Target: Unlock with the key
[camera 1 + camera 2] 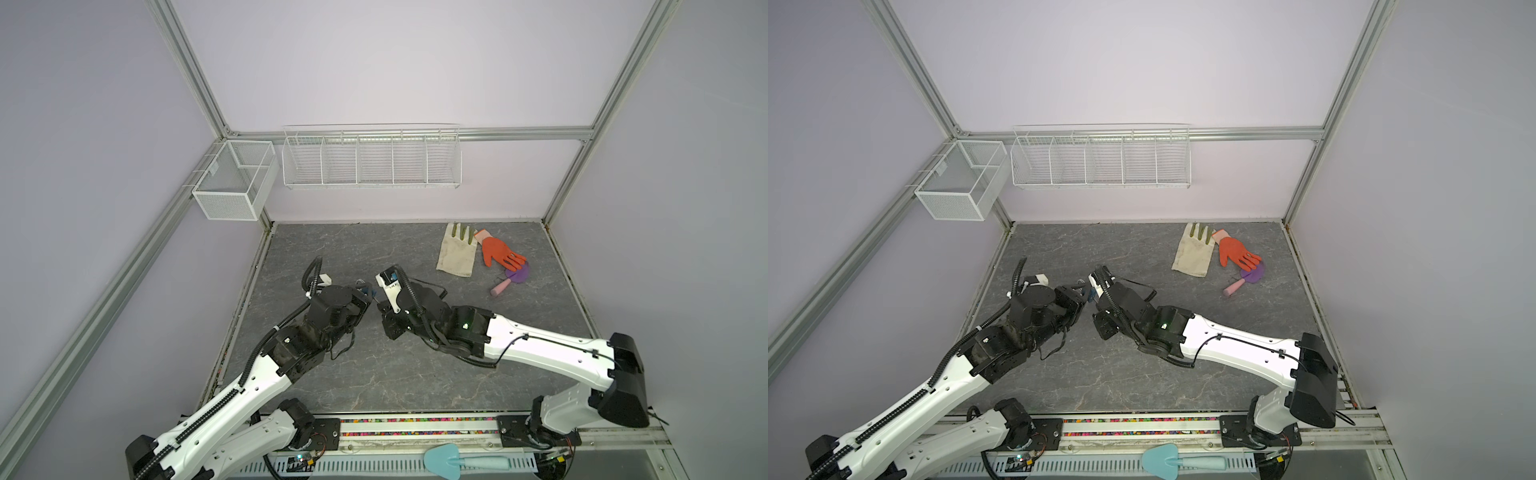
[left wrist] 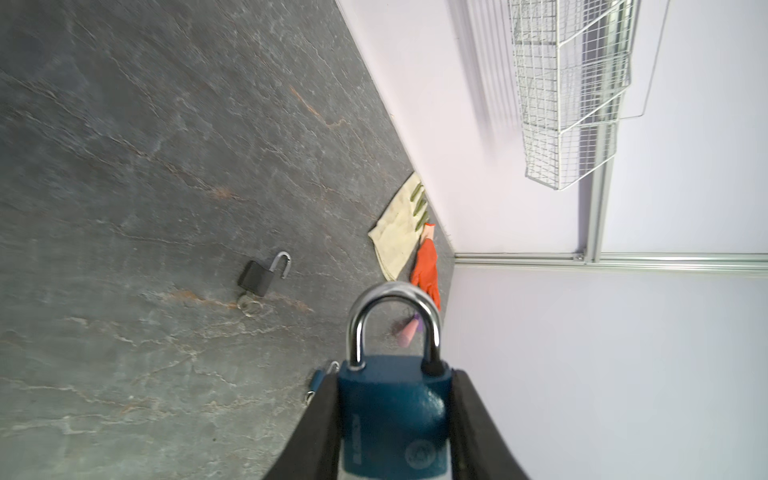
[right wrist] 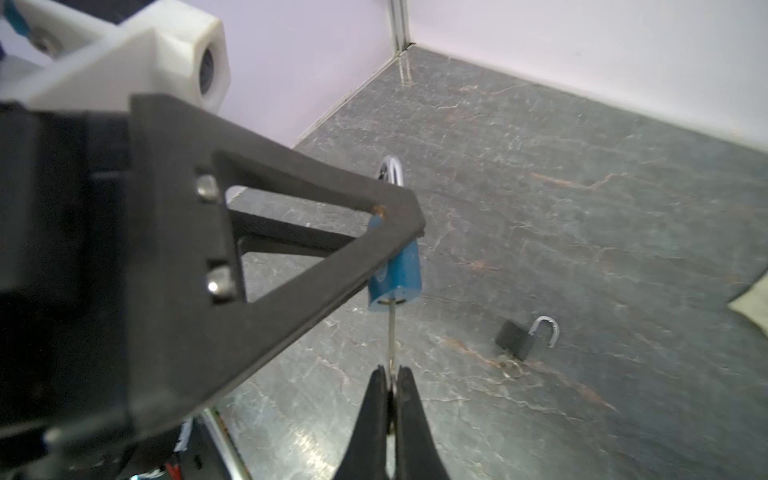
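Blue padlock (image 2: pixel 392 411) sits clamped in our left jaws; our right jaws pinch the key (image 3: pixel 390 336), its shaft running straight from them into the lock's keyhole end.

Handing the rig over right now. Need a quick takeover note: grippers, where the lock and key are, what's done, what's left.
Left gripper: shut on the blue padlock, held above the table; its shackle is still seated.
Right gripper: shut on the key, whose tip appears to be in the keyway.
Black padlock: lies open on the table, not in play.
Done: lock gripped, key presented.
Left: turn the key, release the shackle.
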